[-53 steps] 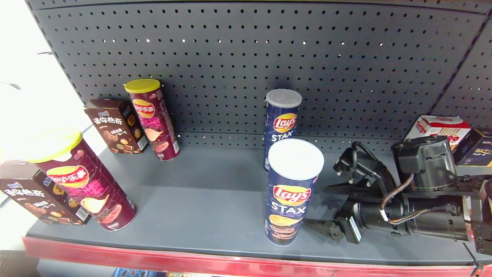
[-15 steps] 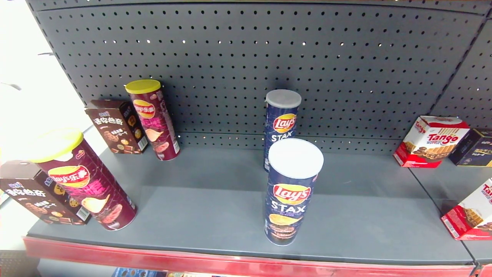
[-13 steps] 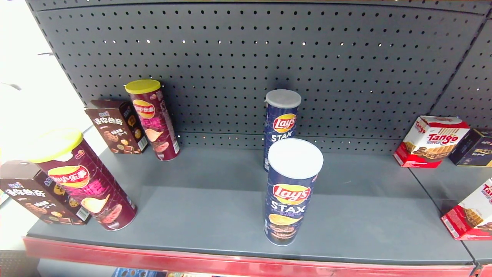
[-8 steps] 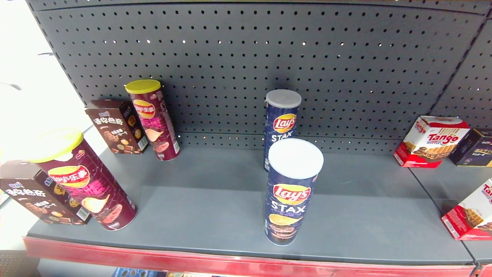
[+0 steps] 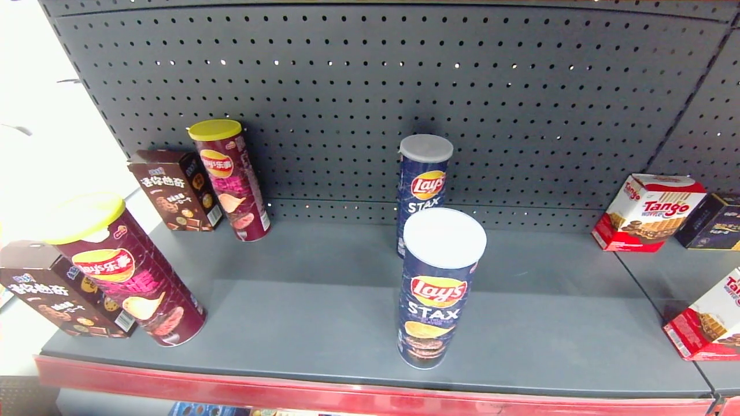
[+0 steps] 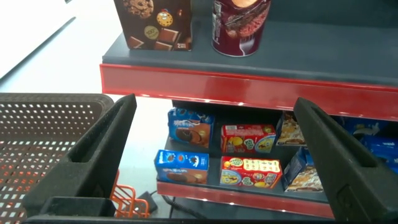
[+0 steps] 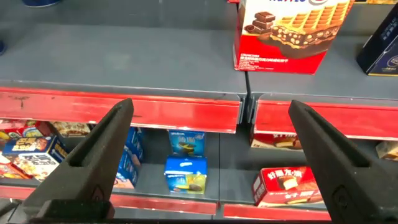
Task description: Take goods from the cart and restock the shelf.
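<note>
STOCKED SHELF, IDLE ARMS: On the grey shelf (image 5: 324,312) we count two blue crisp tubes, both upright. The front tube (image 5: 440,289) is near the red lip and the rear tube (image 5: 425,190) is by the pegboard (image 5: 370,86). At the robot's left stand two maroon tubes (image 5: 124,271) with yellow lids and two brown biscuit boxes (image 5: 173,188). At its right sit two red-and-white wafer boxes (image 5: 650,211) and one dark box (image 5: 708,222). We see the left gripper (image 6: 214,102) spread wide with nothing between its fingers, low before the shelf's front, with the mesh cart (image 6: 37,124) near it. The right gripper (image 7: 211,106) is likewise wide apart and empty, facing the red lip near a wafer box.
</note>
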Robot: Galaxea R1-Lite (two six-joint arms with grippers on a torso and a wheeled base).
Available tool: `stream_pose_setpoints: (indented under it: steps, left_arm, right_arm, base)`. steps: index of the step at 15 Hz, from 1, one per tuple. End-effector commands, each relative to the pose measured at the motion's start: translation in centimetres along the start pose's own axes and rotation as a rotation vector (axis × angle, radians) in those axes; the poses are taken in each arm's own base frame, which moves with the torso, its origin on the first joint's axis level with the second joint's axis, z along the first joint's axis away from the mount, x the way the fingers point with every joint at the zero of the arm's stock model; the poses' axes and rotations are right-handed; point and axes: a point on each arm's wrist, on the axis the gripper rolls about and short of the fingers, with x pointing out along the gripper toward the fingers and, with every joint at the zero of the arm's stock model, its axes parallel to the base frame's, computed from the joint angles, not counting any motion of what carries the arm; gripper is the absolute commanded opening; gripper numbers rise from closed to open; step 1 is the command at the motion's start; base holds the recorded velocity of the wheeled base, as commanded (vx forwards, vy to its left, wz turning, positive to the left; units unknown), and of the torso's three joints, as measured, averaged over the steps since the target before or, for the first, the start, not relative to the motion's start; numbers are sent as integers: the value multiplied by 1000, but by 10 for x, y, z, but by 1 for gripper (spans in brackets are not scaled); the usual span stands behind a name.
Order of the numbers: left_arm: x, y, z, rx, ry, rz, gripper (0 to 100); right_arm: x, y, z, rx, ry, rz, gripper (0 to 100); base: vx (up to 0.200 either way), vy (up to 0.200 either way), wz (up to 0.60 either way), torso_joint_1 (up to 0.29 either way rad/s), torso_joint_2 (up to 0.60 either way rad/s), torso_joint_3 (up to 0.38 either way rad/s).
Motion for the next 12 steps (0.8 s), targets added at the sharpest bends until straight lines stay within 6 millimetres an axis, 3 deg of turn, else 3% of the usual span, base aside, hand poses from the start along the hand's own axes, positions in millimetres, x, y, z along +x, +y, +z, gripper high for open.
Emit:
stream_pose_setpoints:
  steps: [1,12]
  left_arm:
    - [0,0,0,-1,1,2,100]
    - [0,0,0,2,1,-1,100]
  right_arm:
    - [0,0,0,-2,-4,1,100]
    - [0,0,0,-2,-2,3,100]
  base:
    - [0,0,0,0,0,0]
    - [0,0,0,0,0,0]
